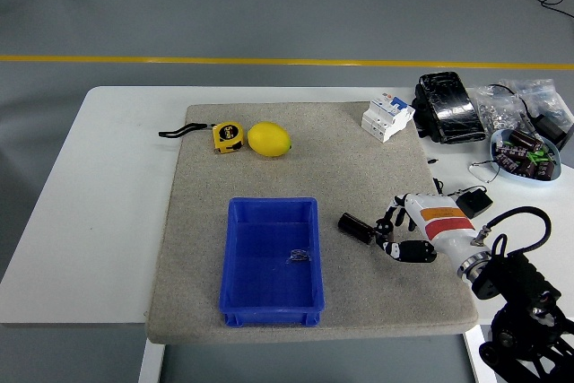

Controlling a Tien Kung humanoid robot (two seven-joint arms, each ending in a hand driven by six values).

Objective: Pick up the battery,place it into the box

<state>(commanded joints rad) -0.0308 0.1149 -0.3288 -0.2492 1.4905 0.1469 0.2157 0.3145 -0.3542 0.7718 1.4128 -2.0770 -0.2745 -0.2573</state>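
On the grey mat, the right hand had its fingers curled around one end of the black battery, just right of the blue box.

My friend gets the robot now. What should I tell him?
Right hand: fingers curled around the right end of the battery, which lies on the mat just right of the blue box.
Left hand: not in view.
Done: the hand has reached the battery.
Left: lift it, carry it leftward over the box, let go inside. Something small and dark already lies in the box.
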